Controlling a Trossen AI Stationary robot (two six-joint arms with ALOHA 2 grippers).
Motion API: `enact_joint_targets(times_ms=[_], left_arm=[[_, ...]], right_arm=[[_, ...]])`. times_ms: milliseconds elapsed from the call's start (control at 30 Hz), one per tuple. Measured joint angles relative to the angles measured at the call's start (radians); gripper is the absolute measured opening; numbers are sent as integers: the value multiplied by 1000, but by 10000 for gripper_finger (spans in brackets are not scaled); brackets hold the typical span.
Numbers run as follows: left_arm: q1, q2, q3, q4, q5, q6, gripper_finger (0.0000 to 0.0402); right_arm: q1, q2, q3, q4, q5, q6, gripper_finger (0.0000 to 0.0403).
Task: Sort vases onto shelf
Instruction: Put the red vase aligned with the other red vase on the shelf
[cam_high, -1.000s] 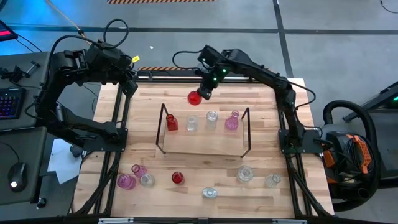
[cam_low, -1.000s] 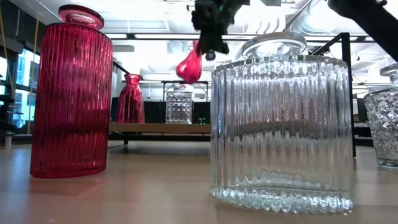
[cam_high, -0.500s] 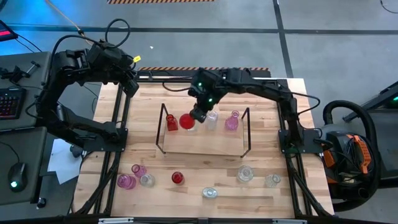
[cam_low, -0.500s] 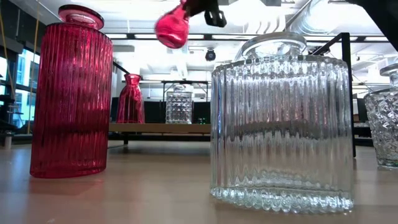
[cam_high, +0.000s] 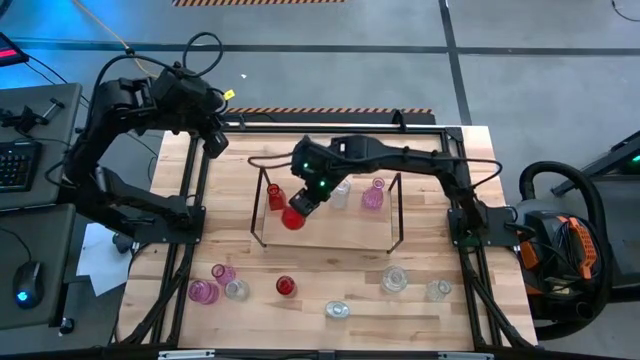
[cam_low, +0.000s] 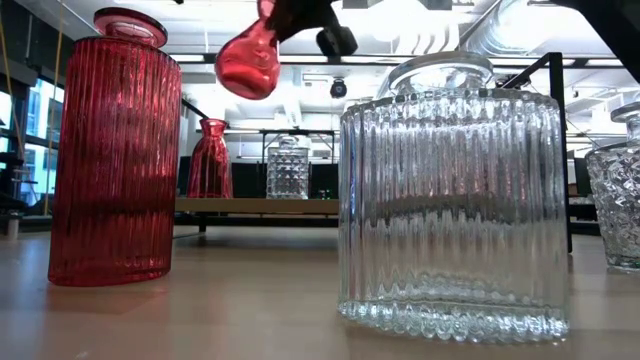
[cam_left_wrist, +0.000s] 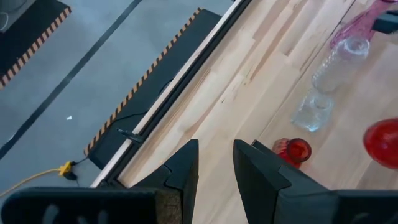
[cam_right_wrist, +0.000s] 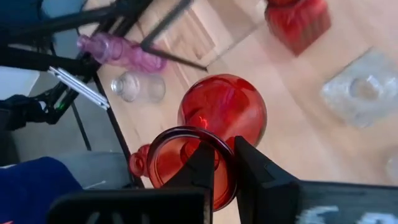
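Note:
My right gripper (cam_high: 304, 204) (cam_right_wrist: 224, 149) is shut on a round red vase (cam_high: 292, 220) (cam_low: 248, 62) and carries it in the air over the left part of the shelf (cam_high: 330, 232). On the shelf's board stand a red vase (cam_high: 275, 196), two clear ones (cam_high: 341, 191) and a pink one (cam_high: 372, 194). My left gripper (cam_high: 214, 141) (cam_left_wrist: 216, 146) waits open above the table's far left corner, with nothing between its fingers. My right gripper holds the red vase by the rim of its mouth (cam_right_wrist: 229, 163). One finger (cam_right_wrist: 204, 163) is inside the mouth and the other (cam_right_wrist: 250, 163) outside the rim. The fingers slant down from the far right. The vase is lifted clear and tilted, its round belly (cam_right_wrist: 225, 107) below and beyond the fingertips.
Loose vases stand along the near edge: pink ones (cam_high: 203, 291), a clear one (cam_high: 236, 289), a red one (cam_high: 285, 286) and more clear ones (cam_high: 337, 310) (cam_high: 394, 279) (cam_high: 438, 290). Black wire frames (cam_high: 262, 205) (cam_high: 397, 205) rise at the shelf's ends. Bare board lies on the shelf's near side.
My right gripper has carried the red vase from beyond the shelf's far side toward the table's near edge and a little left, over the shelf. The wrist has rolled, and the vase has tipped further sideways. It has stayed clear of the shelf throughout.

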Motion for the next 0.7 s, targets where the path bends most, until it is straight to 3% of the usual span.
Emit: enact_joint_targets(times_ms=[267, 500, 700], left_arm=[[0, 18, 0, -3, 0, 34, 90], [0, 20, 0, -3, 0, 35, 90], [0, 20, 0, -3, 0, 35, 90]], right_arm=[[15, 23, 0, -148, 30, 27, 10], [45, 26, 0, -152, 42, 62, 10], [81, 26, 0, -154, 112, 179, 10]])
